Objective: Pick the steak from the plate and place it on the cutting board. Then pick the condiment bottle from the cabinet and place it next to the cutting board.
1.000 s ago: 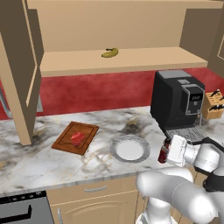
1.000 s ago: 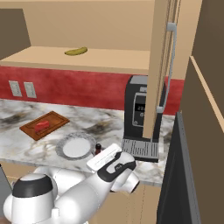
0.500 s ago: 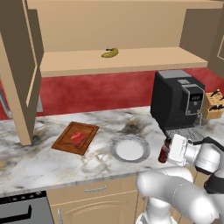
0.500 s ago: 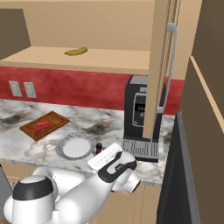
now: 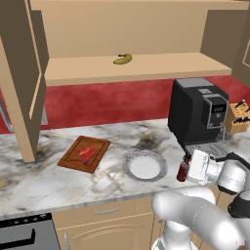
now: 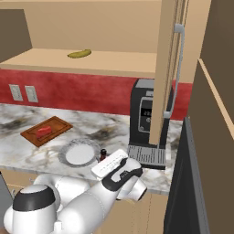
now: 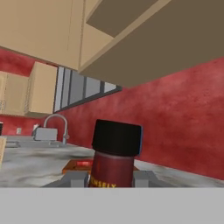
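Observation:
My gripper [image 5: 187, 167] is shut on the condiment bottle [image 5: 182, 172], a slim dark red bottle with a black cap, held upright low over the counter just right of the plate [image 5: 128, 164]. In the hand view the bottle [image 7: 114, 159] stands between the two fingertips [image 7: 74, 178]. The red steak [image 5: 87, 154] lies on the reddish-brown cutting board [image 5: 72, 155], left of the plate, which has nothing on it. From the right side, the bottle [image 6: 103, 153] is beside the plate [image 6: 64, 153], with the steak [image 6: 44, 131] on the board [image 6: 58, 125]. The cabinet shelf [image 5: 156, 66] is above.
A yellow banana [image 5: 122, 59] lies on the cabinet shelf. A black coffee machine [image 5: 197, 114] stands right behind the gripper, with a knife block [image 5: 239, 114] further right. An open cabinet door [image 5: 24, 88] hangs at the left, another door [image 6: 169, 68] at the right.

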You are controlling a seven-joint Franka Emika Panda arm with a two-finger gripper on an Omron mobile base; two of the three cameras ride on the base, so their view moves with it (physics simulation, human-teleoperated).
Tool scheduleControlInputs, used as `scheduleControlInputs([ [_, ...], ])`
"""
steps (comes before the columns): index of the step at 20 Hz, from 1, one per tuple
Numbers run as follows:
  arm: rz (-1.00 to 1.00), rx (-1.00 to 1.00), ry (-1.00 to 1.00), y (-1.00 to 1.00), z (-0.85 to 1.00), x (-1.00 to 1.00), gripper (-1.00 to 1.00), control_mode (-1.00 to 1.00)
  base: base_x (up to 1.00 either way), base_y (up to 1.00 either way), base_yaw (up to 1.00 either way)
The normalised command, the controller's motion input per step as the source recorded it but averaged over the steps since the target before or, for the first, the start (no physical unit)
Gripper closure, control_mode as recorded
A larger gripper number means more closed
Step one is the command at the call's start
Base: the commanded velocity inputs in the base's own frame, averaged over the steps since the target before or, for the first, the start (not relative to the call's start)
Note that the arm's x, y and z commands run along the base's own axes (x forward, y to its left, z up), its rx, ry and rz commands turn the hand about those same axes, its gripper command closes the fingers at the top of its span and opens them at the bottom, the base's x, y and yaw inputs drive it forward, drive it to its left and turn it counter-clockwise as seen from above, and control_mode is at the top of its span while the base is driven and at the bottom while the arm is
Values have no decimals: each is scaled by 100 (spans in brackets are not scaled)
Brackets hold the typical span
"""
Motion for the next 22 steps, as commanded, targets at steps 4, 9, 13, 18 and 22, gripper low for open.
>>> scheduleControlInputs([
  [4,0,0,0,6,-11,0,100,-100,0,0,0],
  [9,0,0,0,11,-11,0,100,-100,0,0,0],
  [13,0,0,0,11,-15,0,100,-100,0,0,0],
  [18,0,0,0,8,-16,0,100,-100,0,0,0],
  [22,0,0,0,5,-19,0,100,-100,0,0,0],
])
